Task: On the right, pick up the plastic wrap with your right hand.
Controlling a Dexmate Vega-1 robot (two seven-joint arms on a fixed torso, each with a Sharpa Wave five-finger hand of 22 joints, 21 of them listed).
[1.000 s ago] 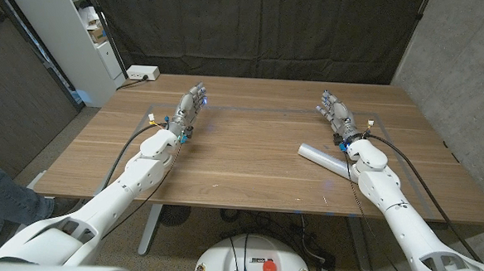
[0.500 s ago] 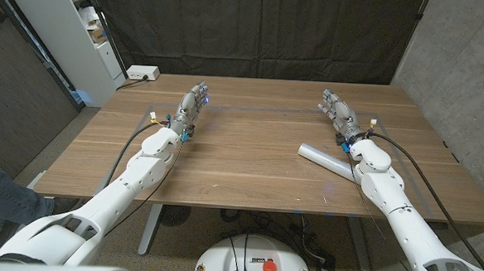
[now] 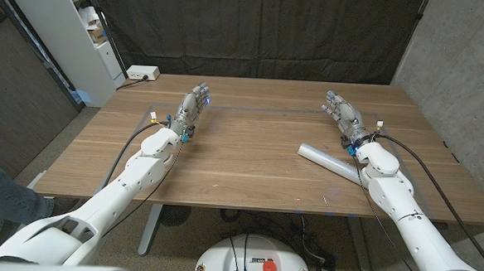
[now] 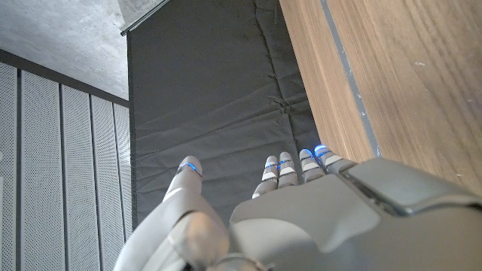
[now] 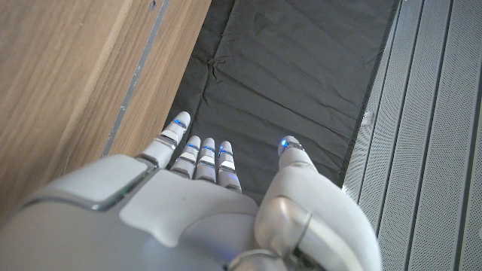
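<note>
The wooden table [image 3: 249,152] spans the head view, with a black curtain [image 3: 256,28] hanging behind it and a white shelf unit [image 3: 82,27] at the far left. 2 arms reach forward over the wood. The left hand [image 3: 192,106] holds nothing, its fingers straight and held apart from the thumb. The right hand [image 3: 343,116] is likewise empty — fingers extended side by side, thumb spread off. The plastic wrap [image 3: 330,162] — a pale roll — lies flat on the table's right side, just beside the right forearm, nearer the robot than the hand. A white power strip [image 3: 142,73] sits at the far edge.
</note>
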